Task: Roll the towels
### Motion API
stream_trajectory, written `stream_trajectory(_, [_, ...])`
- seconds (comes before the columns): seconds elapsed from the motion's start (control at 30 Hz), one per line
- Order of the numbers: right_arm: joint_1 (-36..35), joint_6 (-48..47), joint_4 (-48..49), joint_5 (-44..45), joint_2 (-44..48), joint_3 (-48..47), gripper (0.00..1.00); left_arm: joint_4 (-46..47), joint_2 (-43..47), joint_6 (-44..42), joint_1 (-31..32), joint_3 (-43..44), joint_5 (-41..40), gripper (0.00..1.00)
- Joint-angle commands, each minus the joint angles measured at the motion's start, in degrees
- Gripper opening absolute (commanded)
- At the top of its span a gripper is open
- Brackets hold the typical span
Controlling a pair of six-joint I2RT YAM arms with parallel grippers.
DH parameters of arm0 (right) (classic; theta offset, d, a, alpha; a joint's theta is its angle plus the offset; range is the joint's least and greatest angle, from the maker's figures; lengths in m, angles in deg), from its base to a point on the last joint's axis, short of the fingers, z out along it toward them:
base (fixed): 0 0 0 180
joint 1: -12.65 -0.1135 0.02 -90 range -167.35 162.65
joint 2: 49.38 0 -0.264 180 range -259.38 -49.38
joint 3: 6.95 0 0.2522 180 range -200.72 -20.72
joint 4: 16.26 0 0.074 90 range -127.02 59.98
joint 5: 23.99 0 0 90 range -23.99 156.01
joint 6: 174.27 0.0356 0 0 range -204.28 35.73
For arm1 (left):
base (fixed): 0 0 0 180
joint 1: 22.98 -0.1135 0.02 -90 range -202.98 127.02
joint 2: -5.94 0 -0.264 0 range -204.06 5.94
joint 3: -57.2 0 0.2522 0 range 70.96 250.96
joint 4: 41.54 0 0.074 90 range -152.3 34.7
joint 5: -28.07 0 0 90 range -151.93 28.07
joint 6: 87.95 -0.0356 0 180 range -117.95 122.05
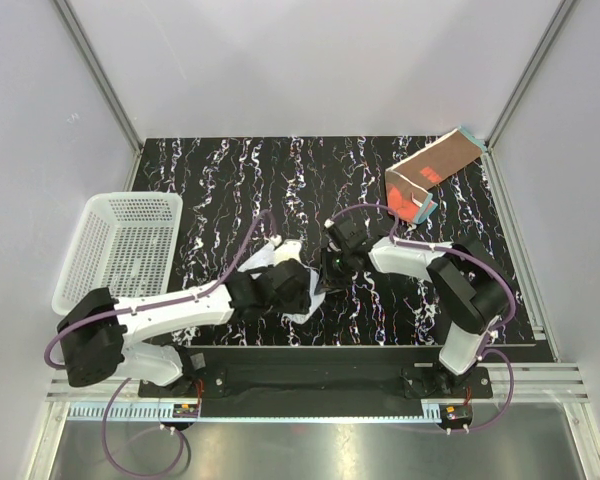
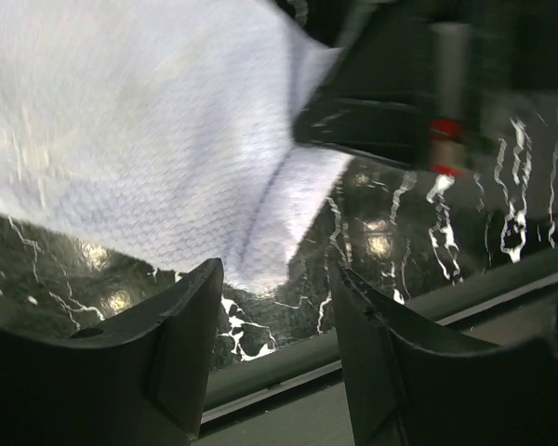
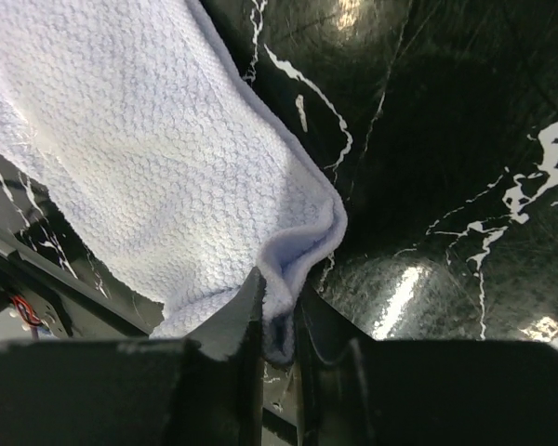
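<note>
White towel (image 3: 167,167): corner pinched by right end effector (image 3: 279,302).
Left end effector (image 2: 277,279): released, empty.
Technique: hold edge taut, roll evenly.

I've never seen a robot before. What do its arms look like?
They're a matching pair: the left arm and right arm have white tube-like links joined by chunky black joints. A purple cable loops along each. Each ends in a black two-fingered tool: left tool, right tool.
</note>
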Motion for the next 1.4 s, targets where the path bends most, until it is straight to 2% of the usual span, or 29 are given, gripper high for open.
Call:
stream_trajectory(0.0, [-0.35, -3.03, -7.43, 0.21, -1.12, -3.6, 0.04, -0.54, -0.6, -12.2, 4.45, 4.68, -8.62, 0.54])
stream_trajectory(0.17, [-0.35, -3.82, -10.15, 0.03, -2.26, -5.53, 0.04, 4.9, -3.85, -18.46, 8.15, 5.31, -8.1, 0.54])
stream_trajectory(0.43, [-0.35, -3.74, -11.21, -0.15, -2.61, -6.15, 0.04, 11.67, -9.39, -20.76, 10.88, 4.25, -7.13, 0.55])
stream_trajectory(0.6, [-0.35, -4.0, -11.39, -0.41, -2.7, -6.32, 0.02, 11.77, -12.73, -21.02, 11.23, 4.51, -8.27, 0.54])
stream_trajectory(1.07, [-0.35, -4.44, -11.3, -0.59, -2.96, -6.68, 0.0, 10.01, -19.33, -14.88, 11.32, 2.23, -10.82, 0.5])
stream_trajectory(1.3, [-0.35, -5.49, -12.27, -1.02, -2.44, -7.29, 0.01, 5.97, -20.29, -10.22, 10.01, 2.06, -12.4, 0.48])
stream_trajectory(1.33, [-0.35, -5.67, -12.79, -1.03, -2.44, -7.55, 0.0, 5.36, -20.64, -9.6, 9.48, 1.71, -12.23, 0.47])
stream_trajectory(1.37, [-0.35, -5.84, -13.06, -1.11, -2.35, -7.56, 0.01, 5.62, -20.65, -9.16, 8.34, 0.66, -11.79, 0.42])
